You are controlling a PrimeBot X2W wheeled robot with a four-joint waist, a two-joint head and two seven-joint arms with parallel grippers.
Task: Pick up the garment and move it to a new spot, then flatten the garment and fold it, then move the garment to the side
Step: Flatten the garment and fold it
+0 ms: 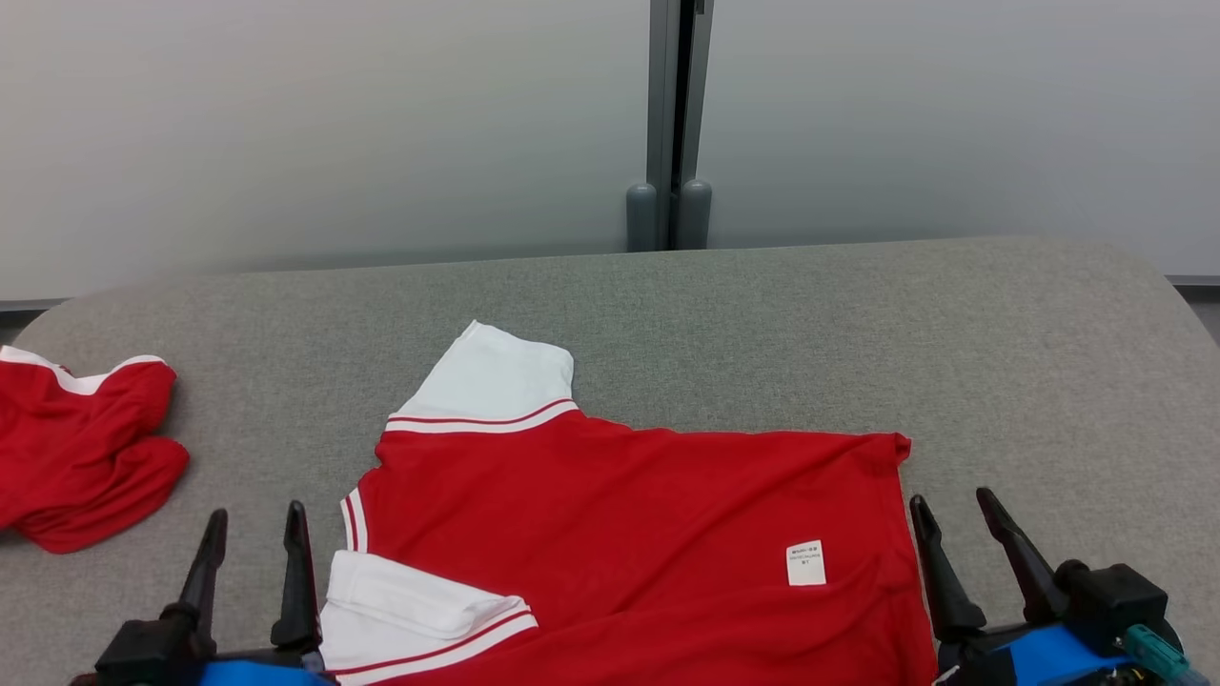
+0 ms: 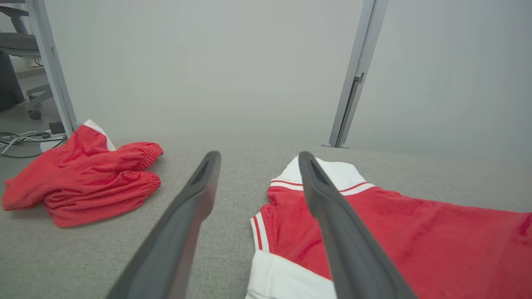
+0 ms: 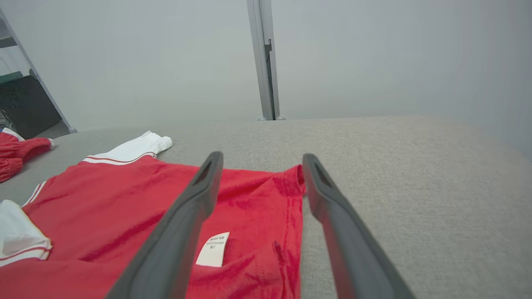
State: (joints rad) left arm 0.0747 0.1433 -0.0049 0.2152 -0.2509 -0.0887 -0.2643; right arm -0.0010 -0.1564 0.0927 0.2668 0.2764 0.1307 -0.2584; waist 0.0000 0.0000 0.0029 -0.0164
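Both hands stand spread and empty: left hand (image 1: pixel 257 512) beside a white sleeve (image 1: pixel 410 610), right hand (image 1: pixel 951 497) just off the hem of the red jersey (image 1: pixel 629 534) lying on the grey table (image 1: pixel 762 324). Soft and limp, it probably wants pinching at its corners.

The garment (image 1: pixel 629 534) runs off the head view's bottom edge; its white label (image 1: pixel 805 562) carries print too small to read.

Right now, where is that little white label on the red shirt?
In the head view the white label sits on the red shirt toward its right edge, close to the robot's right gripper.
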